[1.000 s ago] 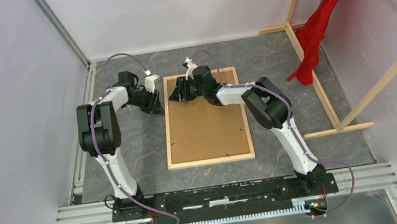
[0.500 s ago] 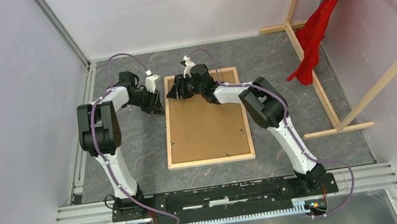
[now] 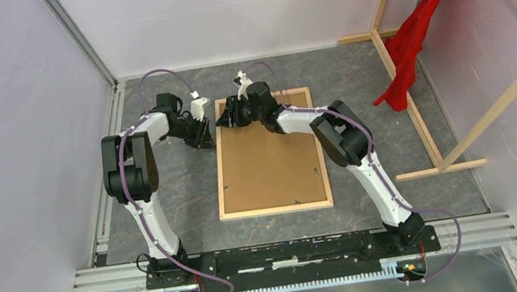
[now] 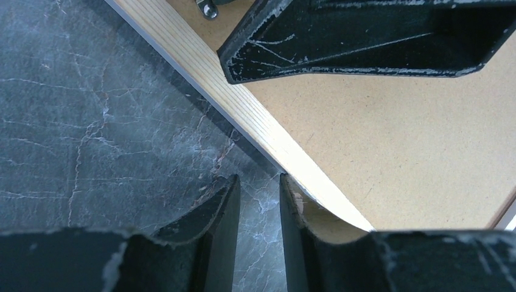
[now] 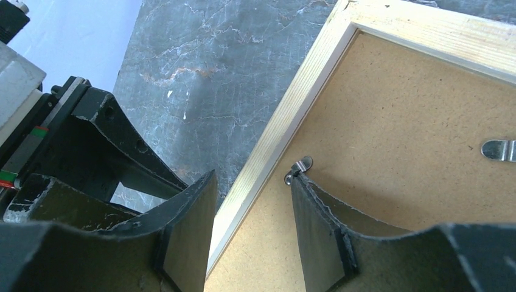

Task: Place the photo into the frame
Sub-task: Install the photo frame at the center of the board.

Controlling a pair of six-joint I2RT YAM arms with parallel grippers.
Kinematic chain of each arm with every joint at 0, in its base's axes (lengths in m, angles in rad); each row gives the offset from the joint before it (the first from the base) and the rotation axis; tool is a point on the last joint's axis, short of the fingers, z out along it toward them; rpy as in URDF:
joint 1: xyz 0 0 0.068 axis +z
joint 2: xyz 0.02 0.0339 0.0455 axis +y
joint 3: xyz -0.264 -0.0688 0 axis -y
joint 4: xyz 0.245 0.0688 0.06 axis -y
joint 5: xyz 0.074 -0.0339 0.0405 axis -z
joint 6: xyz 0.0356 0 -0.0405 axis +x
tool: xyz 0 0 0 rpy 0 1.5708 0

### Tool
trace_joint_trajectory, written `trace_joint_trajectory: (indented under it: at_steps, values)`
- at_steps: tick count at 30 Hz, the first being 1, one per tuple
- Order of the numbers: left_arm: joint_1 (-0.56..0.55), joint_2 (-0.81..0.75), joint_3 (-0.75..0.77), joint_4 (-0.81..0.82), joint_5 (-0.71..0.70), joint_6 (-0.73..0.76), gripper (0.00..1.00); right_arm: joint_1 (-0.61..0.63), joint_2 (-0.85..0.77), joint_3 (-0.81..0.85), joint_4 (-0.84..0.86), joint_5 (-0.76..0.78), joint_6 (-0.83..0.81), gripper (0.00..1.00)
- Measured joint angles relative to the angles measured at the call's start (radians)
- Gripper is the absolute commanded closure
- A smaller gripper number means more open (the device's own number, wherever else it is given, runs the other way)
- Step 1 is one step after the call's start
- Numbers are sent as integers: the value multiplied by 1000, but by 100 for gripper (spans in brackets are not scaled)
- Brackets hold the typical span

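clearly, frame (image 3: pixel 276 209) face-down, right jaws astride rim

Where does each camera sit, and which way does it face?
Top external: above, behind the bases, looking down on both arms and the rectangular light wooden frame.
Left wrist: on the left arm, facing down past the left fingers at the frame's edge.
Right wrist: likewise, the right fingers straddling that edge.
Both wrist views share that edge.

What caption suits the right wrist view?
Jaws straddle the border of the light-wood rectangular frame, one tip at a small metal clip on the brown backing board.
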Motion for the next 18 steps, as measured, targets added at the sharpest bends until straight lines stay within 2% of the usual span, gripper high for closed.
trace_joint_trajectory:
  at_steps: [10,18]
  values:
    - [-1,0,0,0,-1,0,63,-6,51,79,-13,-39,-1,48]
    - [-2,0,0,0,-2,1,63,-10,54,81,-15,-65,-8,51]
